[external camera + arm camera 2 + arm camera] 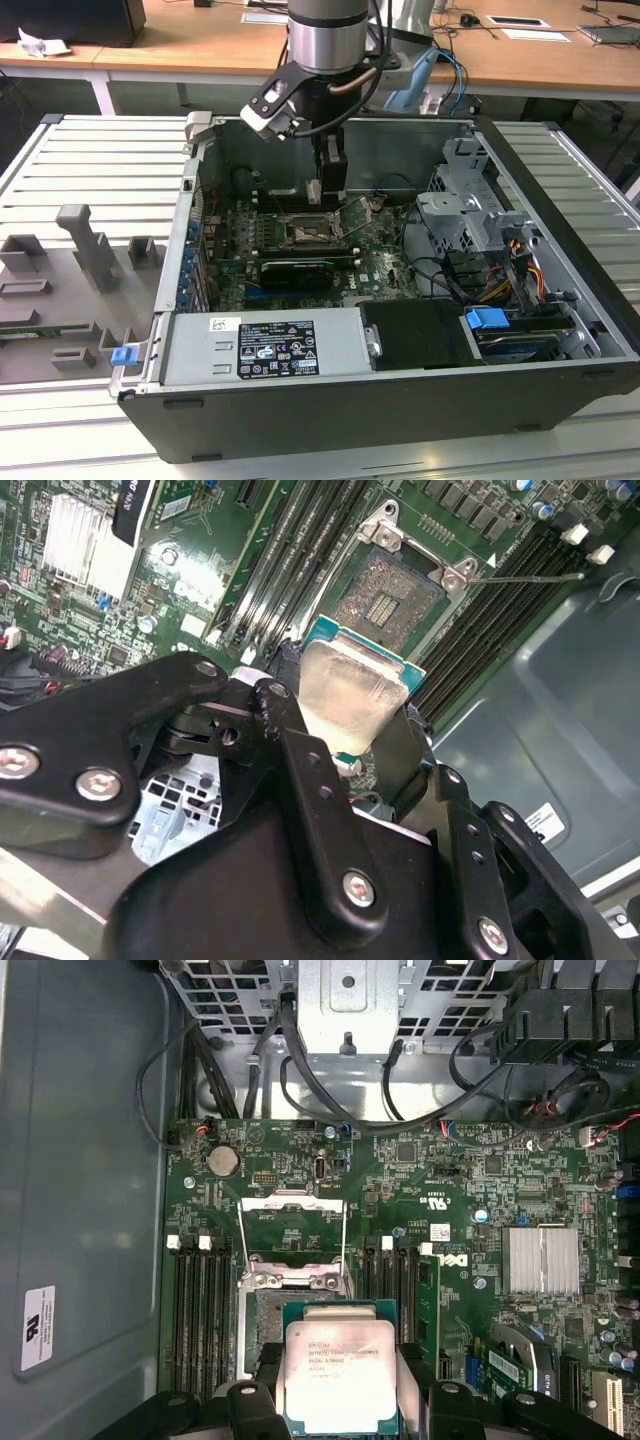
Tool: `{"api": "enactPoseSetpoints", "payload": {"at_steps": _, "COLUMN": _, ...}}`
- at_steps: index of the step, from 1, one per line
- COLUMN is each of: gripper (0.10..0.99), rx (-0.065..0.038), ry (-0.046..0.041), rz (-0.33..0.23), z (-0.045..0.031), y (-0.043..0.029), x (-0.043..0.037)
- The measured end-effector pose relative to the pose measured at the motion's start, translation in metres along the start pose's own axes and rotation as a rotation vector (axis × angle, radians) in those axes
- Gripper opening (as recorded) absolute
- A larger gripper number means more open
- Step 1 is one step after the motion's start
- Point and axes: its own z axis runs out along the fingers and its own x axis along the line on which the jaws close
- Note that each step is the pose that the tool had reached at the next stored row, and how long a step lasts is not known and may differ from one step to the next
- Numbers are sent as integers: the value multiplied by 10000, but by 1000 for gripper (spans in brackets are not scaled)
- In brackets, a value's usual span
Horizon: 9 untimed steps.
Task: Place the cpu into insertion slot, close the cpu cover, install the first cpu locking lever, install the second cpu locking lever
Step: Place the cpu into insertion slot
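My gripper (345, 715) is shut on the cpu (345, 695), a square chip with a pale metal face and a green edge. It holds the chip by two opposite sides, just above the motherboard. The insertion slot (390, 595) lies open and bare right beyond the chip. In the first wrist view the cpu (338, 1370) overlaps the near part of the insertion slot (265, 1310). The cpu cover (293, 1198) is swung open away from the socket. A thin locking lever (530, 577) sticks out sideways. In the exterior view my gripper (325, 195) hangs over the socket (315, 232).
Long black memory slots (200, 1310) flank the socket on both sides. A finned heatsink (543, 1260) and an expansion card (295, 272) sit nearby. Loose cables (300, 1070), the drive cage (470, 205), the power supply (265, 345) and the case walls (190, 200) close in the board.
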Motion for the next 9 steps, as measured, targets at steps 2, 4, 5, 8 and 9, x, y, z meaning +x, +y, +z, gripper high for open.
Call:
{"api": "enactPoseSetpoints", "payload": {"at_steps": 2, "gripper": 529, "rx": -1, "ry": -3, "rz": 29, "z": 15, "y": -1, "x": 1}}
{"api": "enactPoseSetpoints", "payload": {"at_steps": 4, "gripper": 529, "rx": -1, "ry": -6, "rz": 59, "z": 25, "y": -2, "x": 0}}
{"api": "enactPoseSetpoints", "payload": {"at_steps": 5, "gripper": 529, "rx": -4, "ry": -14, "rz": 160, "z": 39, "y": -3, "x": 2}}
{"api": "enactPoseSetpoints", "payload": {"at_steps": 8, "gripper": 529, "rx": -9, "ry": -36, "rz": 410, "z": 84, "y": -12, "x": 7}}
{"api": "enactPoseSetpoints", "payload": {"at_steps": 9, "gripper": 529, "rx": -10, "ry": -36, "rz": 414, "z": 113, "y": -19, "x": 10}}
